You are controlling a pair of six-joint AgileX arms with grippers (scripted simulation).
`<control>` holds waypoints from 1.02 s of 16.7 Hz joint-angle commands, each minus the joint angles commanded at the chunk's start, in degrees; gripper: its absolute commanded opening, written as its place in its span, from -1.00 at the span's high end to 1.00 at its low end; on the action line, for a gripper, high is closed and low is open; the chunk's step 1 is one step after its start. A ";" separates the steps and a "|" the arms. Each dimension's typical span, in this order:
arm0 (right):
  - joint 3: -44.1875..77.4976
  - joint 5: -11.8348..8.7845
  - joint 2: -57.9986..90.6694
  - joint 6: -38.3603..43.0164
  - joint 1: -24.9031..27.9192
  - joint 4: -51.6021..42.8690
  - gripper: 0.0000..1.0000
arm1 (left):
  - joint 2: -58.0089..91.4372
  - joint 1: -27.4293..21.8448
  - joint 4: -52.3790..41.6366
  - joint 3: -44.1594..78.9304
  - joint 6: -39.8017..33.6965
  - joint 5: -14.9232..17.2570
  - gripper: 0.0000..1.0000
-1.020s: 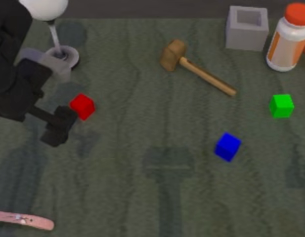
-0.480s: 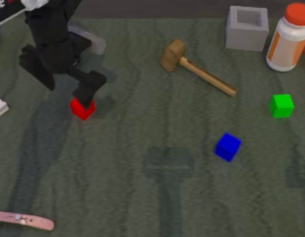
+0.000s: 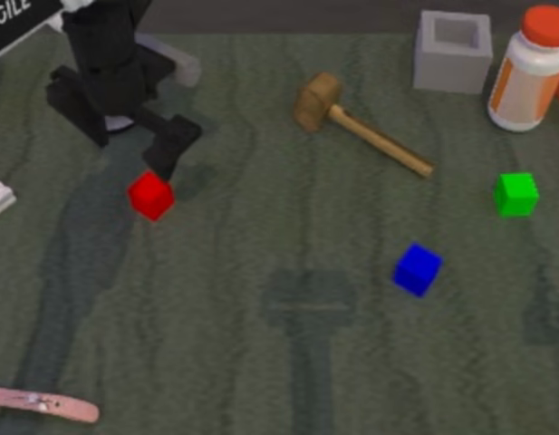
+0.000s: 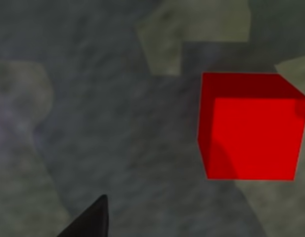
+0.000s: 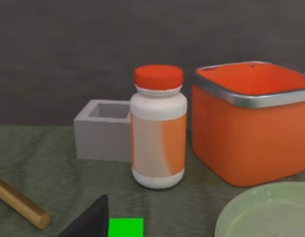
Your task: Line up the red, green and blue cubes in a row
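While apart, left gripper overhangs red cube.

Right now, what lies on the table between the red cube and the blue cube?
Nothing: in the top view, only bare green mat separates the red cube from the blue cube. The hammer lies farther back.

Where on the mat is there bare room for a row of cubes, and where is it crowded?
Bare: the stretch between the red cube and blue cube, below the mallet. Crowded: the far right corner, with grey box, bottle and green cube; the left gripper hangs beside red.
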 joint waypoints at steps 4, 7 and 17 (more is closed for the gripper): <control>0.00 0.00 0.00 0.00 0.00 0.00 -1.00 | 0.06 0.01 1.01 -1.03 -0.01 0.02 -1.00; 0.00 0.00 0.00 0.00 0.00 0.00 -1.00 | 1.46 0.03 6.79 -5.34 0.04 0.01 -1.00; 0.00 0.00 0.00 0.00 0.00 0.00 -1.00 | 4.34 0.09 17.48 -13.15 0.13 0.05 -0.85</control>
